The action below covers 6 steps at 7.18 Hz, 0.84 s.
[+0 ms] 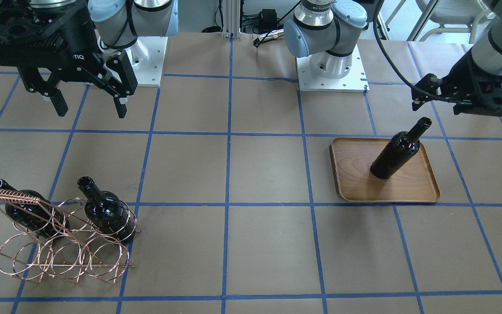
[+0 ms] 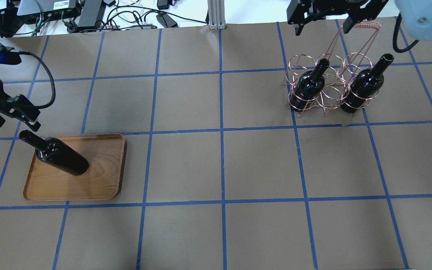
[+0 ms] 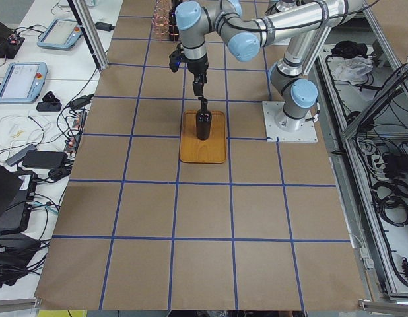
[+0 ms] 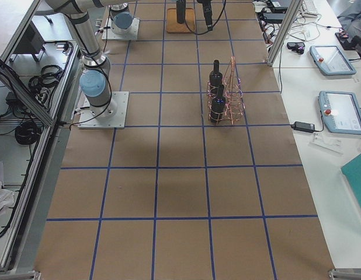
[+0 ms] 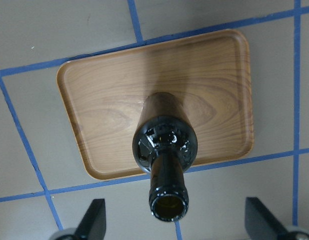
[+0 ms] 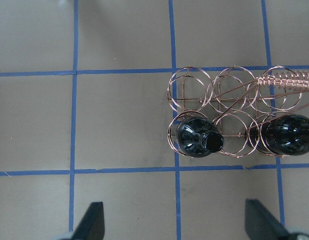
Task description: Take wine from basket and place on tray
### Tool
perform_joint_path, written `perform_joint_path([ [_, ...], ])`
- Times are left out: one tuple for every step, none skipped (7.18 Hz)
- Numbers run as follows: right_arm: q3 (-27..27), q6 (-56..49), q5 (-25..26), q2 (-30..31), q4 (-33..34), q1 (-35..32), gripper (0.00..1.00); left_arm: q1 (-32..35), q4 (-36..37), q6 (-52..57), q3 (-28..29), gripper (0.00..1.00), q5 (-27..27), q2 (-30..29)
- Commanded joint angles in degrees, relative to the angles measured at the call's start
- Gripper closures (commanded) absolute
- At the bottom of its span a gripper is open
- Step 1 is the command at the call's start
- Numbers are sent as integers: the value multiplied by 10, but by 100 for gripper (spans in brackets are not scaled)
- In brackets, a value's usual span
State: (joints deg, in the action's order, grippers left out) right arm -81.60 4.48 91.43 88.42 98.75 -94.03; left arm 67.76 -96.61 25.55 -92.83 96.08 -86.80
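One wine bottle (image 1: 397,152) stands upright on the wooden tray (image 1: 355,179); it also shows in the left wrist view (image 5: 164,145). My left gripper (image 2: 13,120) is open and hovers just above the bottle's mouth, touching nothing; its fingers (image 5: 94,220) sit wide apart, not yet around the neck. Two more wine bottles (image 2: 308,88) (image 2: 364,88) stand in the copper wire basket (image 2: 326,93). My right gripper (image 1: 92,109) is open and empty, high above the table on the robot's side of the basket (image 6: 229,95).
Brown paper with blue tape grid lines covers the table (image 2: 219,165). The basket's coiled handle bar (image 1: 11,197) rises over its bottles. The arm bases (image 1: 331,65) stand at the robot's edge. Cables and devices lie beyond the far edge (image 2: 88,11).
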Motion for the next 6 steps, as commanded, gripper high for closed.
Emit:
perform_joint_path([
  [-1,0,2,0,-1,0,0,75,-30,-100,34,0,-5,21],
  [-1,0,2,0,-1,0,0,128,-24,-183,38,0,-4,20],
  [-1,0,2,0,-1,0,0,175,-21,-228,39,0,-2,18],
  [-1,0,3,0,-1,0,0,206,-10,-233,36,0,-10,12],
  [-1,0,4,0,-1,0,0,227,-9,-250,33,0,-12,11],
  [-1,0,4,1,0,0,0,232,-9,-255,33,0,-18,12],
])
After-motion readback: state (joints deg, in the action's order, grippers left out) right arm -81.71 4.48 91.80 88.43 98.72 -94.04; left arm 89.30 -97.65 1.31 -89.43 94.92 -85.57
